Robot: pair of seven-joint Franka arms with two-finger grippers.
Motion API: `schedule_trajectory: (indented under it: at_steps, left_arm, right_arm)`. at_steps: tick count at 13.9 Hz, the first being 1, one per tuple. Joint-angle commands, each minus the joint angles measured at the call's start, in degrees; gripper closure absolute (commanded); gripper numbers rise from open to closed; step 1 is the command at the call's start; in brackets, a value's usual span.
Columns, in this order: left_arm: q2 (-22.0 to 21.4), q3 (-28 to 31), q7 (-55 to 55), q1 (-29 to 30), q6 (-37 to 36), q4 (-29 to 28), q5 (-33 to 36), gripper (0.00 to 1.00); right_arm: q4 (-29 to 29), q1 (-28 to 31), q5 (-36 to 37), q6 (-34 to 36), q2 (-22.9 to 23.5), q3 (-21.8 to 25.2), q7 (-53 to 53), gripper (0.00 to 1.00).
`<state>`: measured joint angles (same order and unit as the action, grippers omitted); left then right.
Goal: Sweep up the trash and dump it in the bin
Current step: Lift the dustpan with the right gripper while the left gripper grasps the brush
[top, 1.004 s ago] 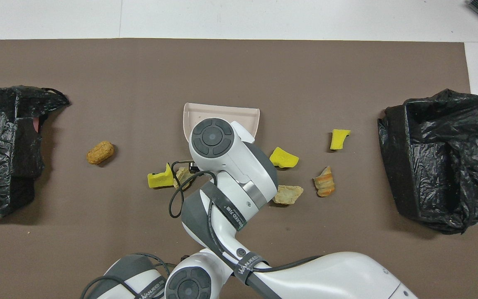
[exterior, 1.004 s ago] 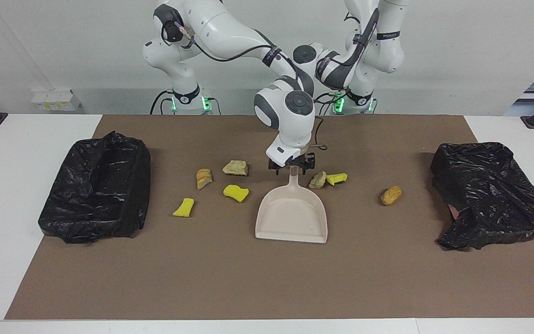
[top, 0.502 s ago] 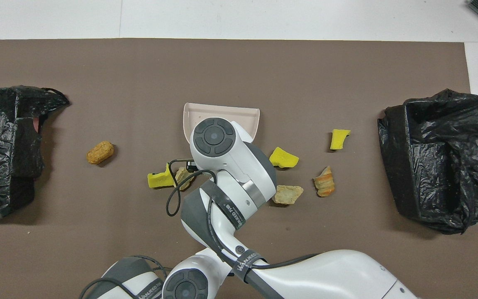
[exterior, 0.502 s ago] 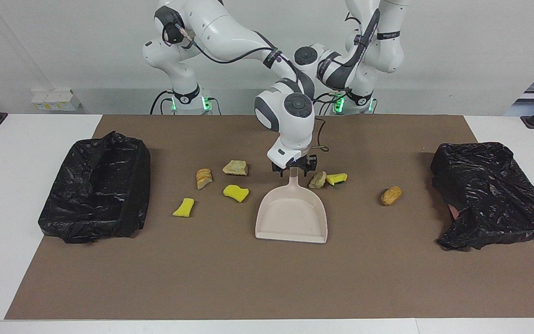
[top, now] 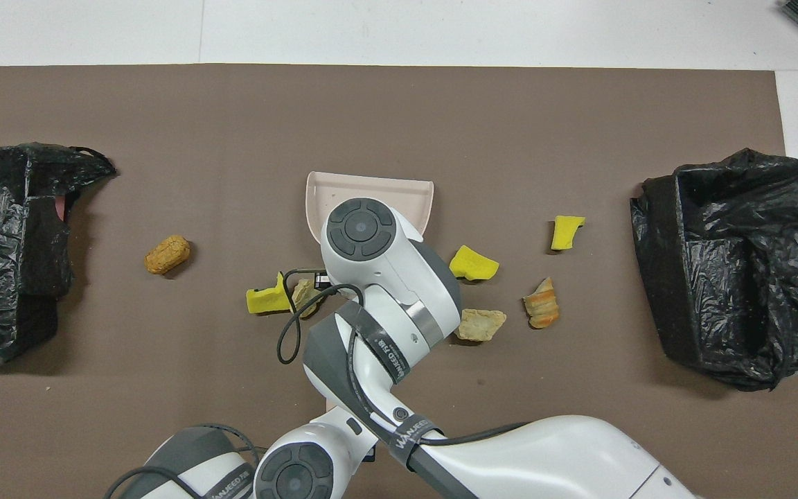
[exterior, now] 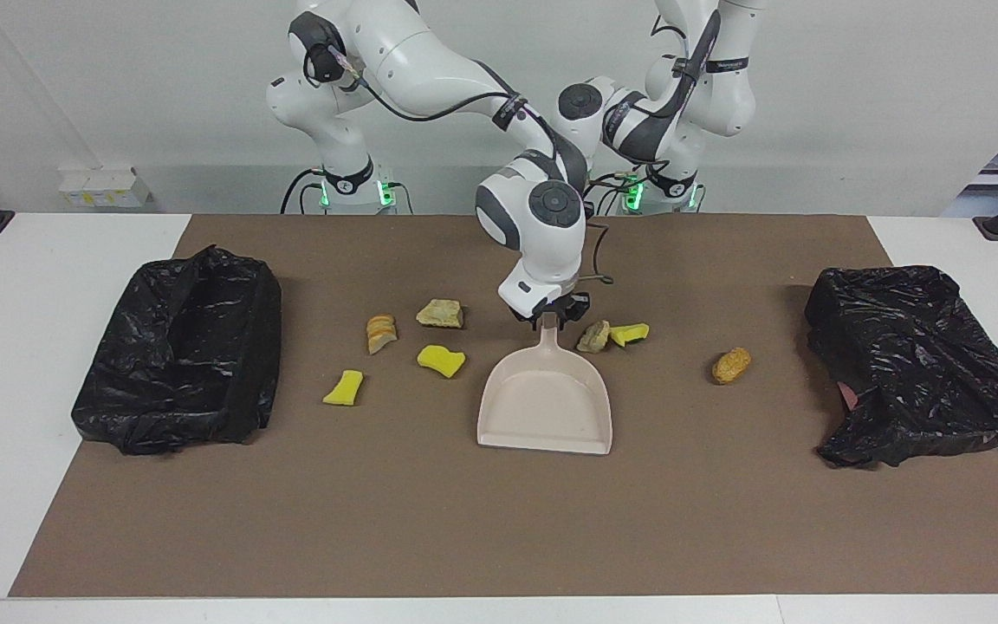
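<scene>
A white table [exterior: 22, 364] under a bare pale wall carries a brown mat [exterior: 499, 520], with a black-bagged bin [exterior: 178, 347] at the right arm's end and a second, slumped black-bagged bin [exterior: 915, 364] at the left arm's end, both at mid-height in the facing frame. In the centre of that frame lies the beige dustpan [exterior: 546, 403], flat on the mat, mouth toward the lower edge. The trash [exterior: 441, 360], seven yellow and tan scraps, is strewn across the mat on both sides of the dustpan's handle [exterior: 548, 336], none in the pan. A second ago the right gripper [exterior: 548, 314] stood over the handle's tip with its jaws spread wide; now they are drawing in on that tip, while the pan has not shifted. The left arm is still folded up near the top middle of the frame. Its gripper is hidden by the right arm and closed on something that can barely be seen. The grasp is nearly made, so lifting or pushing the pan toward the scraps should come next. Only a bit of the brush is in sight, between the arms.
</scene>
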<state>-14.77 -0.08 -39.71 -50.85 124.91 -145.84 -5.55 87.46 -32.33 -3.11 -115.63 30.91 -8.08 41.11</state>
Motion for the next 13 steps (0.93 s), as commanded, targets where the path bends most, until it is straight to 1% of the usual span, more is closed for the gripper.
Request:
schedule_trajectory:
  at_steps: [1, 3, 5, 7, 9, 11, 13]
  left_arm:
    - [-6.31, -0.10, 3.65, 2.41, -7.20, -1.55, 2.74, 1.00]
    - [-10.17, -0.10, 9.01, 6.71, -12.55, -1.46, 2.92, 1.00]
    - [-12.99, -0.19, 11.85, 11.80, -16.70, -1.03, 5.10, 1.00]
    - [-12.56, -0.10, 11.85, 14.80, -16.81, -0.50, 7.04, 1.00]
    - [-11.95, -0.27, 11.94, 19.45, -15.58, -0.15, 9.41, 1.00]
    - [-9.41, -0.01, 13.07, 24.80, -13.04, 1.34, 10.74, 1.00]
    - [-7.21, -0.01, 18.59, 30.52, -10.23, 2.49, 10.83, 1.00]
  right_arm:
    - [0.70, 0.60, -0.67, -0.13, -0.50, -0.09, 1.26, 1.00]
    - [0.17, 1.13, 0.12, -0.04, -0.85, 0.26, 0.30, 1.00]
    - [0.17, 2.27, 0.39, 0.31, -1.73, 0.35, -2.07, 1.00]
    - [0.17, 3.33, 0.74, 0.23, -2.52, 0.43, -8.38, 1.00]
    - [0.25, 3.59, 3.01, 0.31, -3.48, 0.43, -15.24, 1.00]
    - [0.60, 5.43, 5.30, 0.40, -4.89, 0.35, -25.23, 1.00]
    - [0.78, 7.10, 5.22, 0.40, -5.86, 0.26, -36.22, 1.00]
